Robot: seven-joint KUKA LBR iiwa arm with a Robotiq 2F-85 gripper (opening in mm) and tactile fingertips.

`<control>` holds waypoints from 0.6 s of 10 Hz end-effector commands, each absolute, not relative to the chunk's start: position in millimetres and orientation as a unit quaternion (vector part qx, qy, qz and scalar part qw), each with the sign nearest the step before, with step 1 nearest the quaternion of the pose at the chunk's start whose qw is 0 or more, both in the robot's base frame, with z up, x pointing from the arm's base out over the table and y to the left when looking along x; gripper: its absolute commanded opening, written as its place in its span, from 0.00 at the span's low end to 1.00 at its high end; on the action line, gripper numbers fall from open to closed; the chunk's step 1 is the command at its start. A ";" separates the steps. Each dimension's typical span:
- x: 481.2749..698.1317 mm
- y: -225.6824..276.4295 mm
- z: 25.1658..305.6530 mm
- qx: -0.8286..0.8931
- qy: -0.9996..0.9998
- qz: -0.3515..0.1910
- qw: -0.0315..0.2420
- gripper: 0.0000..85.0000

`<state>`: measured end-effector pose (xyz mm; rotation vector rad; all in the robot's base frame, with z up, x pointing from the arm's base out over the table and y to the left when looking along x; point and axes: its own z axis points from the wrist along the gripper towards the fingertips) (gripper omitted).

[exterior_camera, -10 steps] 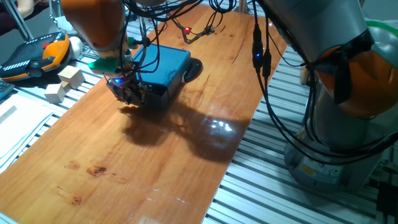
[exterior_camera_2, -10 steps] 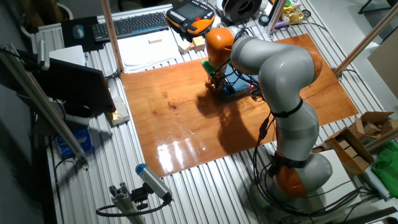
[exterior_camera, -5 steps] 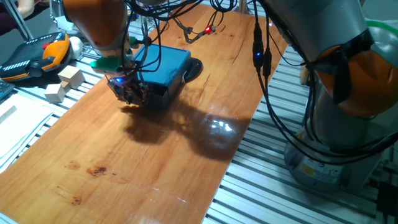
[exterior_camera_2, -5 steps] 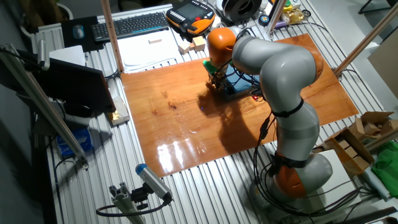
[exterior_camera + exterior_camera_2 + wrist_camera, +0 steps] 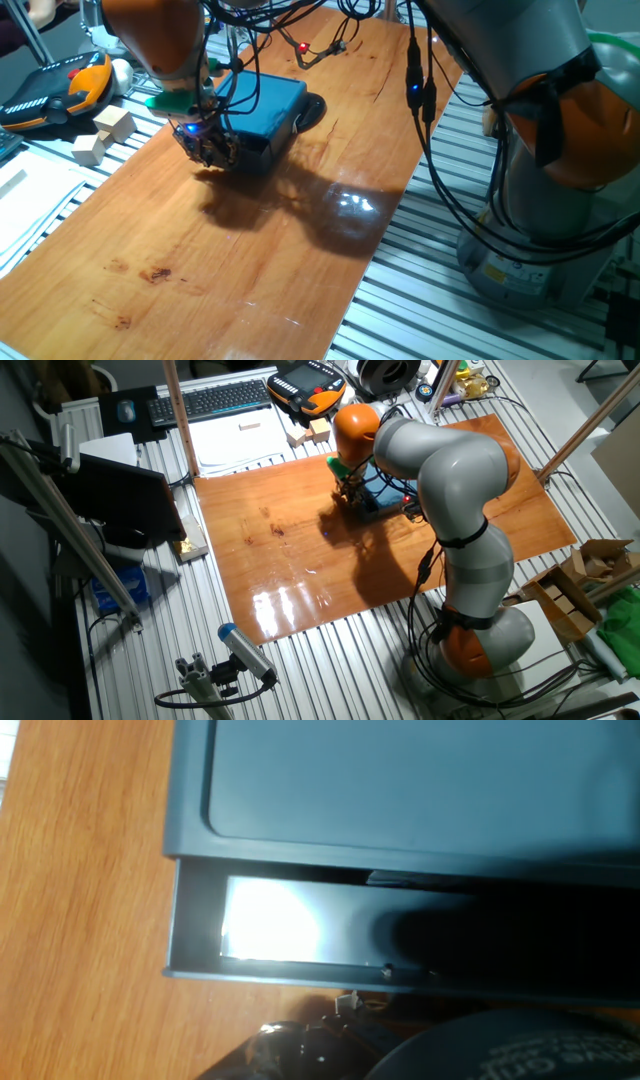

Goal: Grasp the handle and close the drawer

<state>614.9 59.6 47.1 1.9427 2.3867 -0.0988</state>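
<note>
claw (image 5: 207, 150): low at the front of the blue box, just above the desk; fingers hidden by wrist hardware in both fixed views, so can't tell if spread or pinching anything.
drawer (image 5: 300, 935): dark blue tray, sticks out a bit from under the box casing; hand view shows a narrow strip of its floor w/ a bright glare patch on the left, right part in shadow.
handle: not made out in any view (front panel edge sits at the bottom of hand view, dark blurred claw parts below it).
box casing (image 5: 262, 103): brighter blue, flat top, on the far half of the desk; also seen in the other fixed view (image 5: 385, 495), mostly behind the arm.
desk (image 5: 250, 250): wood top, glossy reflection near the middle.
arm (image 5: 440, 470): grey w/ orange joints, bends over the desk from its base at the side.
wood blocks (image 5: 100, 135): two pale ones off the desk edge, near the claw side.
pendant (image 5: 60, 88): orange/black, beyond the blocks.
keyboard (image 5: 215, 400): past the far end of the desk.
</note>
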 end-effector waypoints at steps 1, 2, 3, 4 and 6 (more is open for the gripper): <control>614.9 59.0 47.4 0.630 0.775 -0.032 0.032 0.02; 614.8 58.2 47.4 0.631 0.774 -0.034 0.033 0.02; 614.7 57.3 48.0 0.631 0.774 -0.034 0.032 0.02; 614.7 57.0 48.0 0.632 0.774 -0.034 0.032 0.02; 614.5 56.6 47.6 0.636 0.770 -0.033 0.031 0.02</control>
